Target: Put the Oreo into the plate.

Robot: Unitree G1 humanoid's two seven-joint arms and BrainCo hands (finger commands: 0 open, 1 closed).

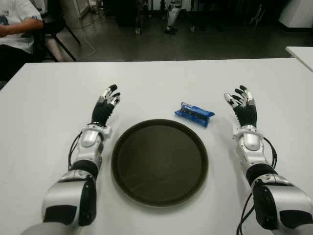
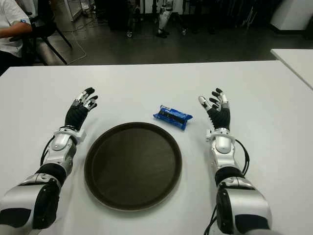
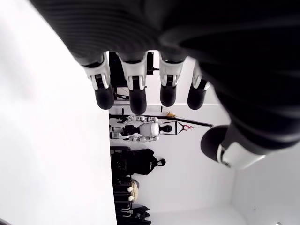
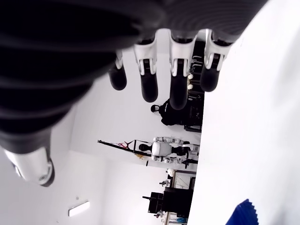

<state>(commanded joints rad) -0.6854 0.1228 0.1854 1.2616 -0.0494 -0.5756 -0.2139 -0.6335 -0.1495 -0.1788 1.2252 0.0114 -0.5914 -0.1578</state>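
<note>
Nearest: both forearms reach fwd over a white bench, plain matte top w/ no marks. Between the arms sits a round dark plate w/ a raised rim, nothing in it.

Left hand shows just left of the plate's far edge, palm tilted inward, fingers straight and a bit apart, holding nothing. Right hand shows well right of the plate, same pose; fingers spread, thumb out to the side, also holding nothing. Can't tell if either hand touches the bench top.

Oreo — blue wrapped pack — lies flat on the bench just past the plate's far-right rim, apart from it, between plate and right hand, nearer the plate. Its crimped blue end shows in a corner of the right wrist view.

Farther: bench's far edge, then dark floor. At far left a person in a white shirt sits on a black chair. A second white bench's corner shows at far right. Along the back, legs of stands and equipment, too dim to tell apart. Wrist views catch white walls and another humanoid robot on a rack.
</note>
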